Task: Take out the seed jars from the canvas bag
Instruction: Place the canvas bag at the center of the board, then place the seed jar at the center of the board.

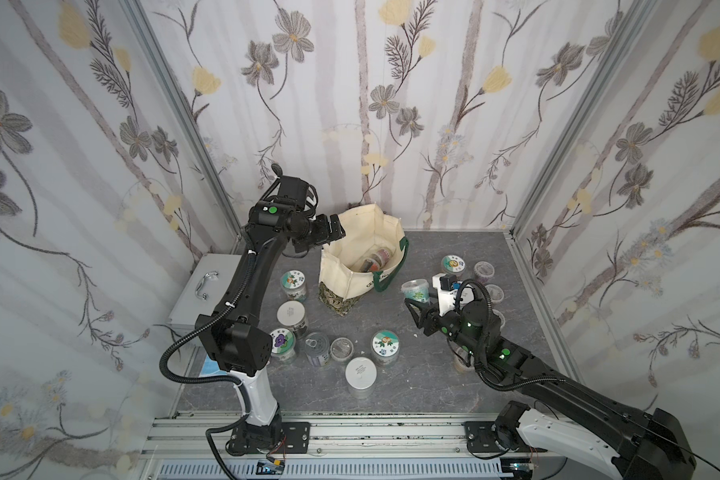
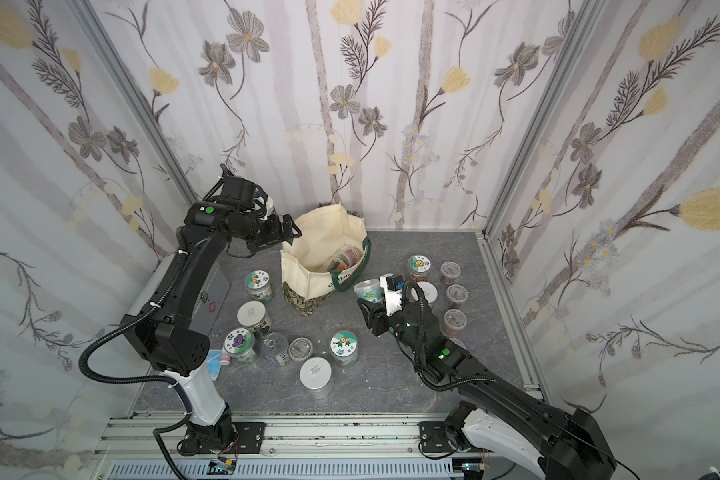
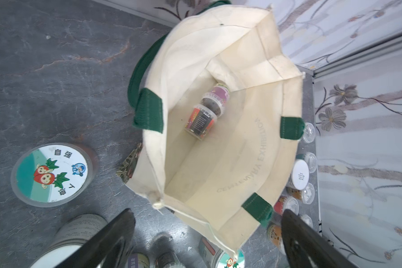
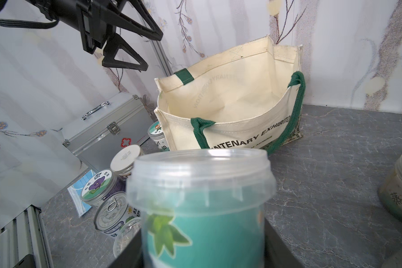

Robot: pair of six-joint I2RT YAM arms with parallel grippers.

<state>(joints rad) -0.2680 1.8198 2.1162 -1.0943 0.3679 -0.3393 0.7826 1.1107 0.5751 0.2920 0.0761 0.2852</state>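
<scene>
The cream canvas bag (image 1: 362, 257) (image 2: 321, 253) stands open at the back of the table. Two seed jars (image 3: 201, 123) lie on their sides on its floor, end to end. My left gripper (image 1: 336, 232) (image 3: 205, 212) hangs open above the bag's left rim, empty. My right gripper (image 1: 416, 297) (image 4: 203, 250) is shut on a teal-labelled seed jar (image 4: 202, 208) (image 2: 367, 289), held just right of the bag. Several more jars stand on the table, left of the bag and in front of it (image 1: 385, 347) and at the right (image 1: 453, 266).
A silver metal case (image 1: 204, 286) lies at the left edge under my left arm. A blue and white packet (image 4: 79, 199) sits beside it. Wallpapered walls close in the back and both sides. A metal rail (image 1: 350, 432) runs along the front.
</scene>
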